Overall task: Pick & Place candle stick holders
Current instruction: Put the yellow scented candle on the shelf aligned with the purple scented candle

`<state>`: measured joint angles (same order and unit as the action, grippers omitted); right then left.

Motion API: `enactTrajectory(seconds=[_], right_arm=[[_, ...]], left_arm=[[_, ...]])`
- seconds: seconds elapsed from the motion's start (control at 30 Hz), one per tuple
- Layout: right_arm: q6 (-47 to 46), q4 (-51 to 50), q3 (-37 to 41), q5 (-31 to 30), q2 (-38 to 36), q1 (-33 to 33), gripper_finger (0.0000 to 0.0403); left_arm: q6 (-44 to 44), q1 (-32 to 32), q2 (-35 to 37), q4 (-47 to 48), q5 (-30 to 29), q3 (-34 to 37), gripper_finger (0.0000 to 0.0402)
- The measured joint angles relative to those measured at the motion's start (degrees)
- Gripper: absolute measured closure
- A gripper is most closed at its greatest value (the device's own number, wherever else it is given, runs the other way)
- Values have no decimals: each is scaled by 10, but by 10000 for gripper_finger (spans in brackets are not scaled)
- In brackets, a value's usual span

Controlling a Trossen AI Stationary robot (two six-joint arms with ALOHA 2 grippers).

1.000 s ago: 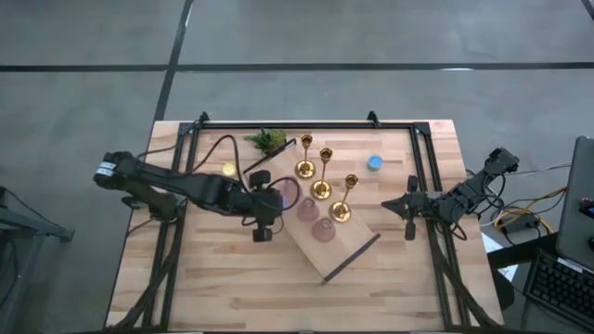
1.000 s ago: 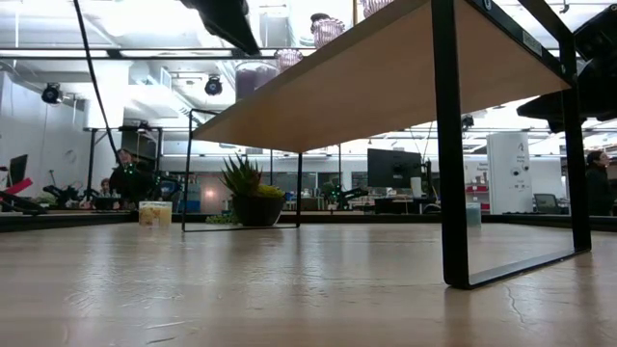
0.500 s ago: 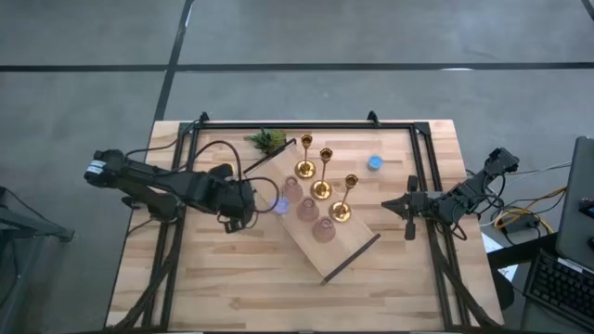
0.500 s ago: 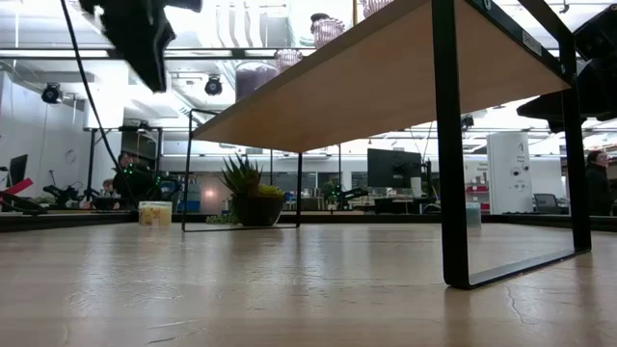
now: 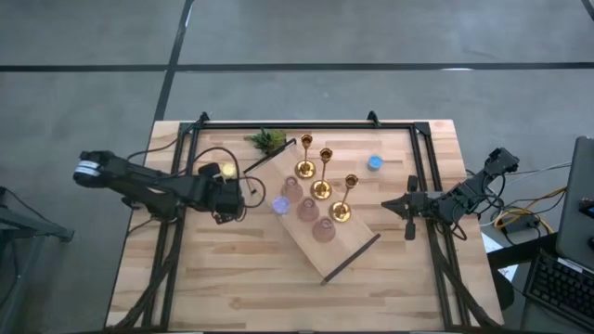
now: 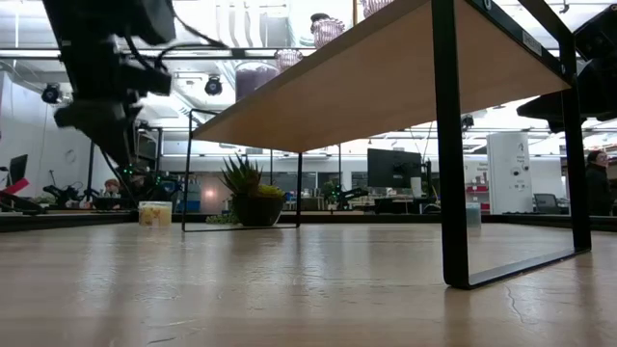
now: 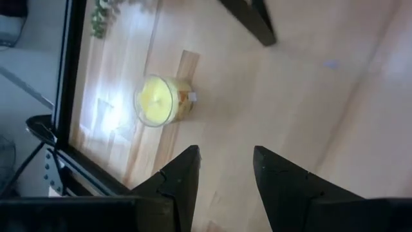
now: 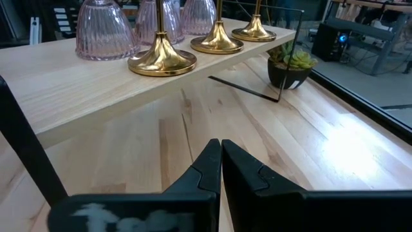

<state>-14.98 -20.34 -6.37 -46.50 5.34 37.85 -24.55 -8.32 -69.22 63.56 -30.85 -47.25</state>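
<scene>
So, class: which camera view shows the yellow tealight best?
The left wrist view: the yellow tealight shows large and unobstructed. The high view shows a small dot by the left gripper; low view, distant; right wrist view, none.

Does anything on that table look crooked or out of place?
Only the raised wooden shelf sits askew, angled across the table. The gold candlesticks and pink glass cups on it all stand upright; nothing looks spilled.

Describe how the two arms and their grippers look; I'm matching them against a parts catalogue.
Both arms are dark, jointed and slim. The left arm has a white band at its outer end and a black cable looping over it. The left gripper and right gripper have black, angular, tapering fingers.
</scene>
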Motion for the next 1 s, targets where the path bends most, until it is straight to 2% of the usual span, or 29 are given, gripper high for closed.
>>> enactTrajectory(seconds=[0.2, 0.27, 0.53, 0.63, 0.83, 1.0], right_arm=[[0, 0, 0, 0, 0, 0, 394], [0, 0, 0, 0, 0, 0, 394], [0, 0, 0, 0, 0, 0, 394], [0, 0, 0, 0, 0, 0, 394], [0, 0, 0, 0, 0, 0, 394], [0, 0, 0, 0, 0, 0, 394]], left_arm=[[67, 55, -3, -92, 4, 53, 250], [88, 80, -7, -104, 28, 51, 250], [110, 161, -7, -145, 29, 53, 251], [123, 189, -7, -145, 54, 54, 251], [214, 196, -7, -153, 69, 58, 251], [276, 197, -7, -158, 29, 65, 251]])
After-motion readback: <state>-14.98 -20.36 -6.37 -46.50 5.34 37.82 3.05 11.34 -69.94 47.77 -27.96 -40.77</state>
